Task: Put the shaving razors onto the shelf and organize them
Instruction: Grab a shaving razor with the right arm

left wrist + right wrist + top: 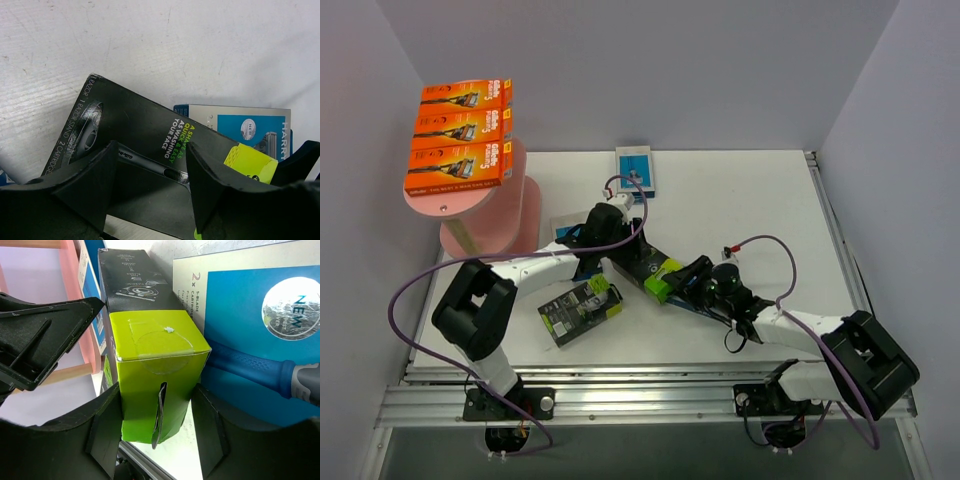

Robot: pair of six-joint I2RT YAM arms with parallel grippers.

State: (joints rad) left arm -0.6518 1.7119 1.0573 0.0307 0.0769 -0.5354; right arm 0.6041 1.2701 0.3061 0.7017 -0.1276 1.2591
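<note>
Black pack is slanted at mid-counter, partly over a blue pack. Right tool straddles its lime end, one finger on each side and touching; cannot tell if it is truly pinched. Right arm is low, stretched forward and left. Left tool sits over the pack's other end, fingers spread, pinching nothing. Left arm is bent at the elbow, reaching to the centre. Second black pack lies flat near the left arm. Far blue pack is at the back edge. Three orange packs sit on top of the pink shelf, far left.
</note>
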